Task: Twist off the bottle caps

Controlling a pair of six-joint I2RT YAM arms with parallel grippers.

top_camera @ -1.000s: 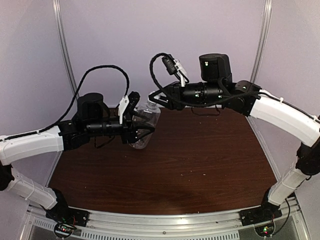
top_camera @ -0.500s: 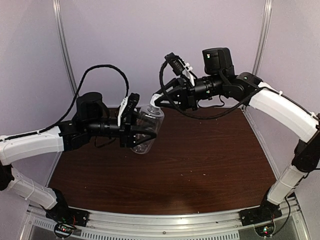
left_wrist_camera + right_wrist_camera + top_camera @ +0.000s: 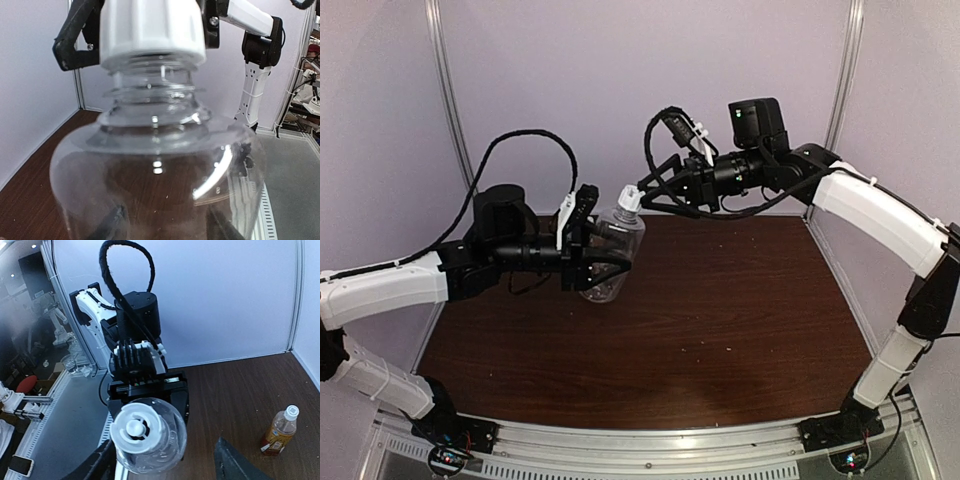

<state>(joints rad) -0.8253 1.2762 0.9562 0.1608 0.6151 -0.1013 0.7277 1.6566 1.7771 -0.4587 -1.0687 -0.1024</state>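
My left gripper (image 3: 611, 262) is shut on the body of the clear bottle (image 3: 613, 243) and holds it tilted above the table, neck toward the right arm. Its white cap (image 3: 630, 200) sits on the neck. My right gripper (image 3: 643, 197) stands open around that cap, fingers apart from it. In the right wrist view the cap (image 3: 136, 428) faces the camera between the spread fingers (image 3: 233, 463). In the left wrist view the bottle (image 3: 155, 165) fills the frame, cap (image 3: 152, 30) on top. An amber bottle (image 3: 278, 433) with its white cap (image 3: 291, 412) stands upright on the table.
The dark wooden table (image 3: 720, 320) is bounded by pale walls and metal posts (image 3: 448, 90) at the back. The left arm's black cable (image 3: 525, 140) loops above its wrist. A metal rail (image 3: 650, 440) runs along the near edge.
The right gripper has opened and let go of the clear bottle's cap, and its wrist has turned and shifted slightly. The left gripper still holds the bottle in about the same place.
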